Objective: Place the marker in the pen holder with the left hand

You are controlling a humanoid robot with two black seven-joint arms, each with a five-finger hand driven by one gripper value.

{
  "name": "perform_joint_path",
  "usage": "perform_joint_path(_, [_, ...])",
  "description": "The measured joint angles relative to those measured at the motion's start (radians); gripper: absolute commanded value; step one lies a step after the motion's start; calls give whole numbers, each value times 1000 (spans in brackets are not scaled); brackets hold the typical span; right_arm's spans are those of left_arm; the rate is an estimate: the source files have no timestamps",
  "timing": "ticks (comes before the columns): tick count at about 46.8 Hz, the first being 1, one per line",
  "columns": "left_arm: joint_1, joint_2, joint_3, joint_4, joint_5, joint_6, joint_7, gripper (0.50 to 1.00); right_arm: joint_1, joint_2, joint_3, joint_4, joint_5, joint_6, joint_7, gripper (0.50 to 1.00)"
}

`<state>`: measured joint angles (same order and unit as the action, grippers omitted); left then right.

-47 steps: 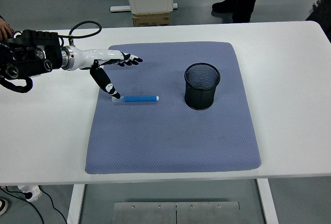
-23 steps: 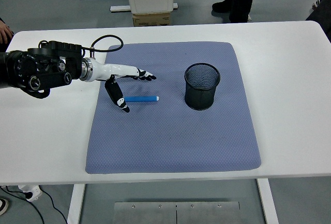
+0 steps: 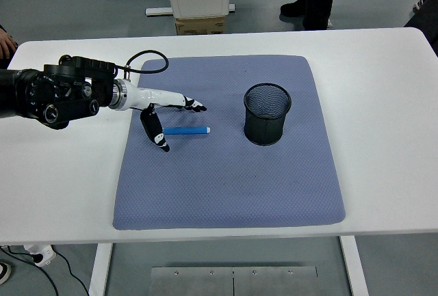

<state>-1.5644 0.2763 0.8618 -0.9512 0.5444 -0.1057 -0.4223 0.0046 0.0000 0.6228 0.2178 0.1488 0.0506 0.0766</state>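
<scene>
1 blue marker (image 3: 186, 130) lies beside the open left hand (image 3: 164, 113), apart from the mesh pen holder (image 3: 267, 113).

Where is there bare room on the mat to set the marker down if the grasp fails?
The mat is bare across its whole near half, below the blue marker and the pen holder, and along its far strip above them. The gap between marker and holder is narrow. It is crowded at the mat's left side, where the left hand is spread open over the marker's end.
</scene>
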Motion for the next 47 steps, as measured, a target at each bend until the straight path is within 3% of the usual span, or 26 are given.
perform_joint_path(7, [-2, -1, 18, 6, 2, 0, 2, 962, 0, 0, 0, 0, 0, 0, 0, 1000])
perform_joint_path(8, [-2, -5, 22, 10, 2, 0, 2, 913, 0, 0, 0, 0, 0, 0, 0, 1000])
perform_joint_path(9, [-2, -7, 24, 11, 2, 0, 2, 912, 0, 0, 0, 0, 0, 0, 0, 1000])
perform_joint_path(10, [-2, -8, 24, 12, 2, 0, 3, 863, 0, 0, 0, 0, 0, 0, 0, 1000])
perform_joint_path(14, [-3, -11, 25, 13, 2, 0, 4, 821, 0, 0, 0, 0, 0, 0, 0, 1000])
perform_joint_path(46, [-2, -39, 26, 12, 2, 32, 4, 757, 0, 0, 0, 0, 0, 0, 0, 1000])
perform_joint_path(47, [-2, -39, 26, 12, 2, 32, 4, 722, 0, 0, 0, 0, 0, 0, 0, 1000])
